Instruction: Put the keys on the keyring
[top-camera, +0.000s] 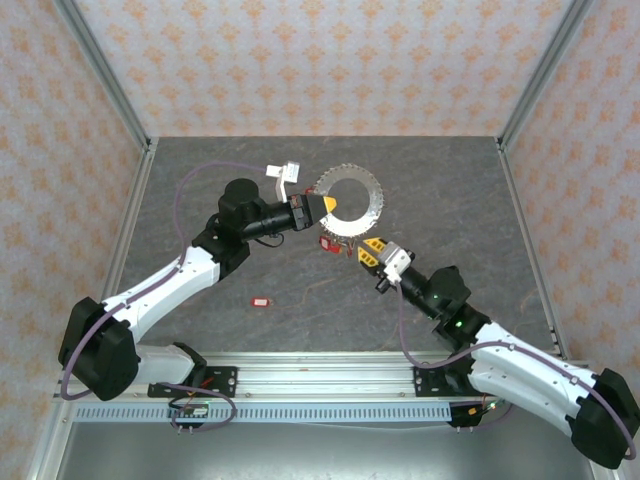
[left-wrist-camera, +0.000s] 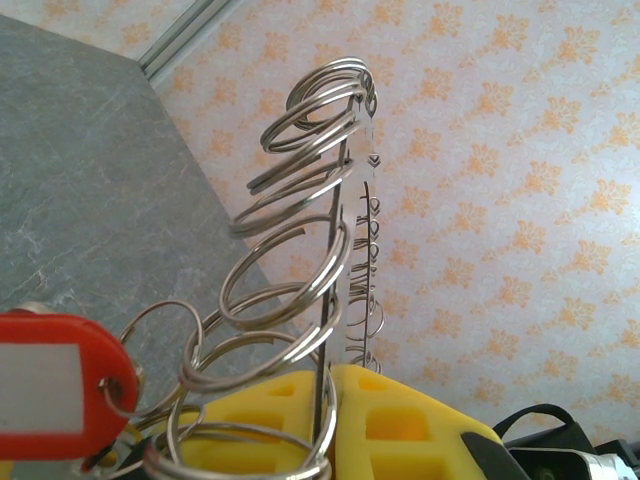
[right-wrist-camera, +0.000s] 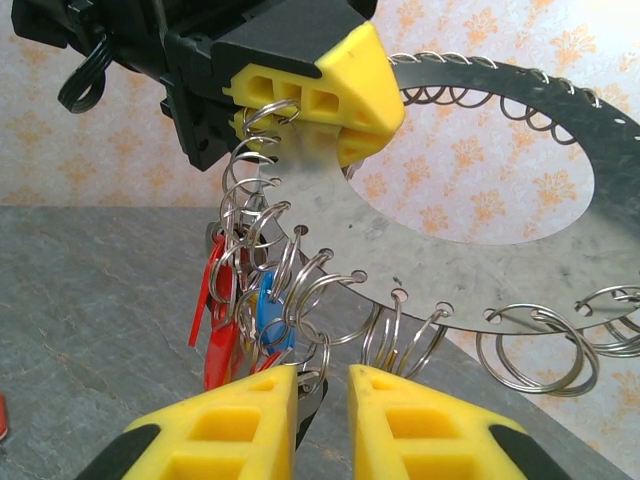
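Left end effector (top-camera: 327, 205) clenched on keyring (top-camera: 372, 195) left rim, tilted above counter (top-camera: 200, 200) | right end effector (right-wrist-camera: 322, 385) narrowly parted, grasping nothing, just under split rings (right-wrist-camera: 400, 330) | red-tag key (top-camera: 261, 301) loose, near left | advice: steady keyring, pinch key by tag, thread onto free split ring
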